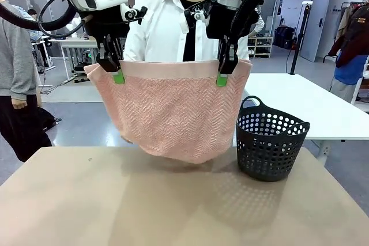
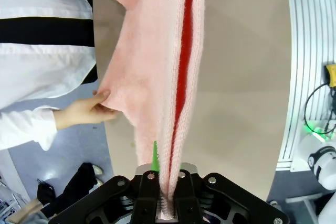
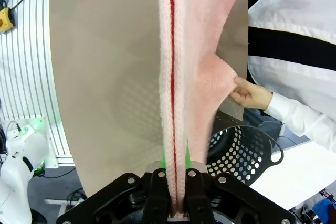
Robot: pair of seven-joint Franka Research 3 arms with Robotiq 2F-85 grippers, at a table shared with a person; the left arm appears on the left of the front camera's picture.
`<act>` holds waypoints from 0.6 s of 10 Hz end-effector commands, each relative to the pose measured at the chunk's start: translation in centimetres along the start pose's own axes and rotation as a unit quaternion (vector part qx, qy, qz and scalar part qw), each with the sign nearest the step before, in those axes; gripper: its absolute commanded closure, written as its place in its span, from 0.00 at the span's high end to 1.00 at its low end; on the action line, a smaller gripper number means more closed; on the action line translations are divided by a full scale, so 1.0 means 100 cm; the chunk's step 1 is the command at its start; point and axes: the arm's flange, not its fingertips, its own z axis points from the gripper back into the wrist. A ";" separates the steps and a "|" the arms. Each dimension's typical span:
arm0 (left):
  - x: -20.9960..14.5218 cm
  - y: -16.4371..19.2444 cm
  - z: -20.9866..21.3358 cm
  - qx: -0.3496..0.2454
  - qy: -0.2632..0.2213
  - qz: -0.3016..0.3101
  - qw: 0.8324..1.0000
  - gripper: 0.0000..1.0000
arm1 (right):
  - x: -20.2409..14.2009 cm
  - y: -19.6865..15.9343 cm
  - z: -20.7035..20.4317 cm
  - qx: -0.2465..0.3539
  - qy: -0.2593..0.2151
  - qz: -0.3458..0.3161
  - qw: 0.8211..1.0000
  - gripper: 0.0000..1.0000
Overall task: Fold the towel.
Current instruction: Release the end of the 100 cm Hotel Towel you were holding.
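Observation:
The salmon-pink towel (image 1: 173,113) hangs doubled above the table, its smooth band along the top edge. My left gripper (image 1: 117,75) is shut on the towel's top edge a little in from the left corner and my right gripper (image 1: 222,78) is shut on it a little in from the right corner. The left wrist view has the towel (image 2: 157,66) running up from between the shut left gripper (image 2: 165,174). From the shut right gripper (image 3: 176,169) in the right wrist view, the towel (image 3: 191,61) likewise runs upward. A person's hands (image 2: 84,111) (image 3: 252,94) pinch the far layer of the cloth.
A dark perforated basket (image 1: 270,139) stands on the tan table (image 1: 173,205) at the right, just beside the hanging towel. A white table (image 1: 300,105) lies behind it. The person in a white shirt (image 1: 167,24) stands at the far side.

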 end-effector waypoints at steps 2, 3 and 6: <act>0.000 0.000 0.002 0.004 0.005 0.000 1.000 0.00 | -0.001 -0.001 0.000 -0.002 0.001 0.000 1.000 0.00; 0.000 0.000 0.002 0.004 0.005 0.000 1.000 0.00 | -0.001 -0.001 0.000 -0.002 0.001 0.000 1.000 0.00; 0.000 0.000 0.002 0.004 0.005 0.000 1.000 0.00 | -0.001 -0.001 0.000 -0.002 0.001 0.000 1.000 0.00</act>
